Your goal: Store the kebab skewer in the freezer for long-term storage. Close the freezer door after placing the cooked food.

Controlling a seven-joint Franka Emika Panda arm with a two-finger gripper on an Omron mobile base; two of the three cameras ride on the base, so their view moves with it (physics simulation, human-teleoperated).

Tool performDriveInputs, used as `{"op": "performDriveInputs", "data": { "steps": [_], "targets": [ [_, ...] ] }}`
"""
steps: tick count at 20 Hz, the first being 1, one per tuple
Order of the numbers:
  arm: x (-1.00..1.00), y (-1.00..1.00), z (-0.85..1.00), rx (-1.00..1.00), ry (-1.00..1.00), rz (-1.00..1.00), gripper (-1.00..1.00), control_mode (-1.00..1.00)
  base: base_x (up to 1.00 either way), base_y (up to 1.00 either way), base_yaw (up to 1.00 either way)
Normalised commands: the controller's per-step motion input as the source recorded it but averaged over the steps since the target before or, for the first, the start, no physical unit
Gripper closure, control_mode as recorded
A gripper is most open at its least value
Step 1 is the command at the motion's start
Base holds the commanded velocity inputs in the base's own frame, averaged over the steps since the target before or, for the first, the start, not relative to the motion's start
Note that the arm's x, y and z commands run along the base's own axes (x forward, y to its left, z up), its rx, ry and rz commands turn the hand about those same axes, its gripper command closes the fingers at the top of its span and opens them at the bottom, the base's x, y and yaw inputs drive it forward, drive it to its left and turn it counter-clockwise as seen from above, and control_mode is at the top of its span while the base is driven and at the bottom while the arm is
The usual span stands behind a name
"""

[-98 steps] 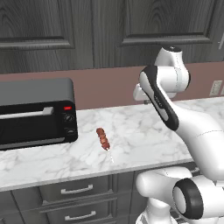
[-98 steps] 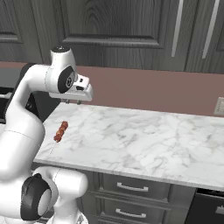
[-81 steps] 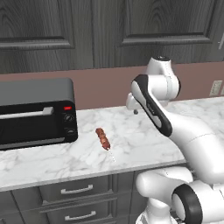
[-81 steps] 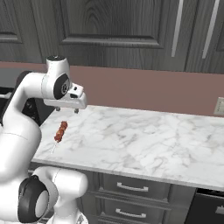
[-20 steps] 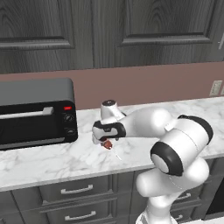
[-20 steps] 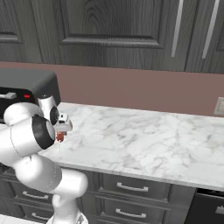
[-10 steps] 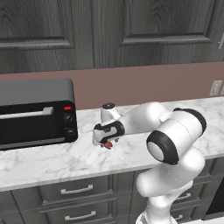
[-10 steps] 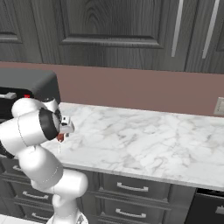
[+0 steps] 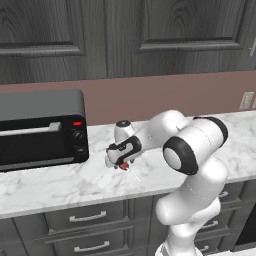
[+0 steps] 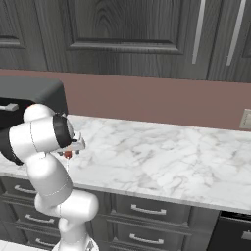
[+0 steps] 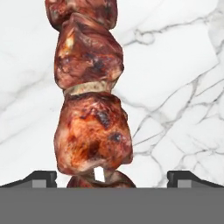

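Observation:
The kebab skewer [image 11: 89, 109], reddish-brown meat chunks on a thin pale stick, lies flat on the white marble counter [image 9: 60, 185]. In the hand view it runs straight up between my two fingertips [image 11: 41, 178], which stand wide on either side without touching it. My gripper [image 9: 116, 161] is open and pressed low over the kebab skewer [image 9: 123, 166], a little right of the toaster oven. From the right side, the gripper [image 10: 73, 147] covers most of the kebab skewer [image 10: 67, 154]. The freezer and its door are out of view.
A black toaster oven [image 9: 40, 130] stands on the counter just left of the gripper. Dark wood cabinets [image 9: 125, 35] hang above, grey drawers [image 9: 90, 220] sit below. A wall outlet [image 9: 246, 100] is at the far right. The counter's front edge runs close to the skewer.
The hand has sunk a little lower over the kebab and the arm has folded in closer. The jaws stay wide apart and the kebab has turned.

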Motion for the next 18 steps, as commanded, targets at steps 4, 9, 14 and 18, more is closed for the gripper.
{"op": "performDriveInputs", "data": {
  "steps": [4, 9, 14, 18],
  "targets": [
    [0.04, 0.00, -0.19, 0.00, 0.00, 0.00, -1.00, -1.00, 0.00, 0.00, 0.00],
    [0.00, 0.00, -0.19, 0.00, 0.00, 0.00, 1.00, -1.00, 0.00, 0.00, 0.00],
    [0.00, 0.00, -0.16, 0.00, 0.00, 0.00, 1.00, -1.00, 0.00, 0.00, 0.00],
    [0.00, 0.00, -0.04, 0.00, 0.00, 0.00, 1.00, -1.00, 0.00, 0.00, 0.00]
  ]
}}
